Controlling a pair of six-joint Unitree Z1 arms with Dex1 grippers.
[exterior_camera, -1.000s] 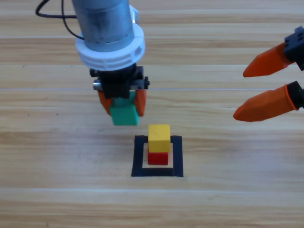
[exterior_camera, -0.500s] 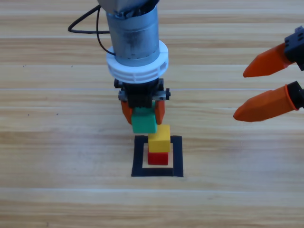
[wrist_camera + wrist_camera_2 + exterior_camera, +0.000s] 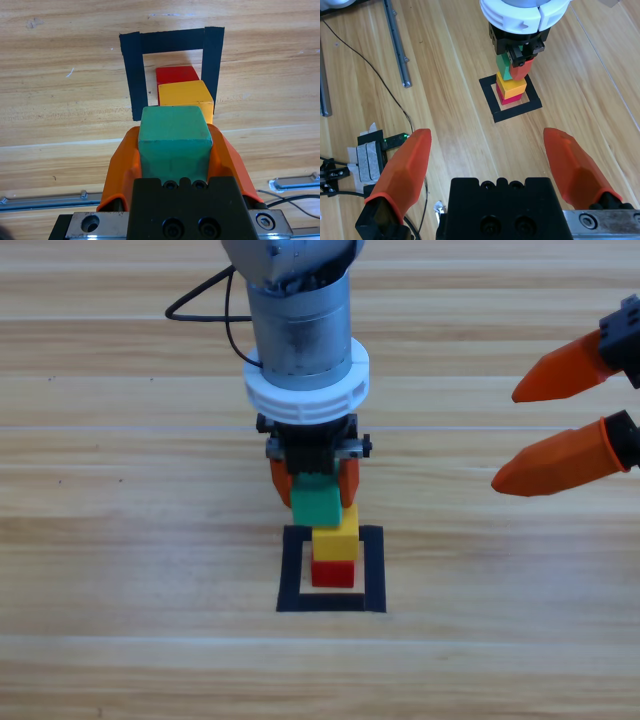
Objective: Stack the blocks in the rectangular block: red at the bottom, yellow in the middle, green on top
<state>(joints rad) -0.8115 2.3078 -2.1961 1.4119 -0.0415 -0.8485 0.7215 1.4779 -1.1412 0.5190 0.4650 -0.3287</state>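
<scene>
While left gripper (image 3: 316, 483) pinching green (image 3: 316, 504), yellow (image 3: 338, 540) atop red (image 3: 333, 573) inside rectangular block (image 3: 294, 570).

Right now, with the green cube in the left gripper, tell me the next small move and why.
Probably shift the left gripper a little further over the taped black outline before lowering. It is shut on the small teal-green cube, which in the high and left wrist views does not look squarely over the small yellow cube resting on the small red cube. The right gripper waits open at the right edge.

light: bright, even | shadows: soft (faint) | blur: none
</scene>
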